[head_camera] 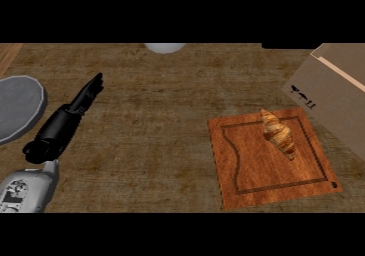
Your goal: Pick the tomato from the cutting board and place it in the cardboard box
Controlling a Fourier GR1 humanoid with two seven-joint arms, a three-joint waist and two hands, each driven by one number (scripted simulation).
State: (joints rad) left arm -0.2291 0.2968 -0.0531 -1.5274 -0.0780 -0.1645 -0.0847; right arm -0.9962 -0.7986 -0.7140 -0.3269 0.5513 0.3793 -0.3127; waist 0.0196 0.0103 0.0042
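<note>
A reddish-brown wooden cutting board (266,165) lies on the counter at the lower right. On its far part rests a golden-brown croissant (279,133); no tomato shows anywhere. The tan cardboard box (340,95) stands at the right edge, just beyond the board's far right corner. My left hand (85,95) is at the left of the view, fingers straight and pointing away from me, holding nothing and far from the board. My right hand does not appear.
A grey round plate (15,107) sits at the left edge, close beside my left forearm. A pale rounded object (165,47) peeks in at the top edge. The counter (155,145) has a brown woven-looking surface.
</note>
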